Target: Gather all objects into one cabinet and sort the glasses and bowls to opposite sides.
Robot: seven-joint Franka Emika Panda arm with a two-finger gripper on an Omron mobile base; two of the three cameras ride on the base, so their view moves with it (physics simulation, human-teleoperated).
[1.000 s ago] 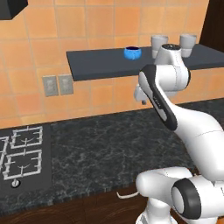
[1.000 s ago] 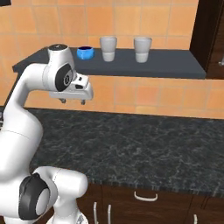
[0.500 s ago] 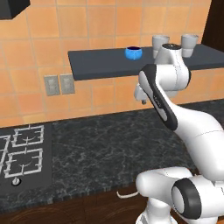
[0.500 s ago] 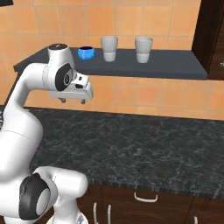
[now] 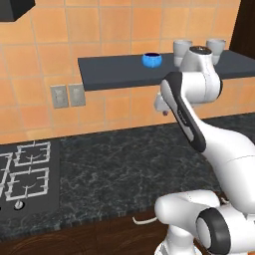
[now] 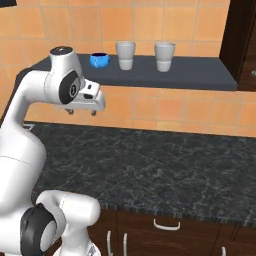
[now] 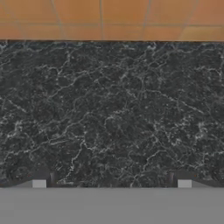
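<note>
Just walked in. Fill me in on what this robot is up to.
Nothing is being handled right now. The arm is raised over the dark counter with its gripper open and empty, pointing down at the stone. On the wall shelf behind it sit a blue bowl and two grey cups, untouched. A dark cabinet stands at the right.

in the left base view the white arm hides the lower parts of the two pale grey tapered cups [image 5: 183, 48] [image 5: 216, 46] on the dark grey wall shelf [image 5: 114, 72]. the dark brown wood cabinet [image 6: 241, 40] is cut off by the right edge. the stove grates [image 5: 25, 169] run off the left edge.
</note>
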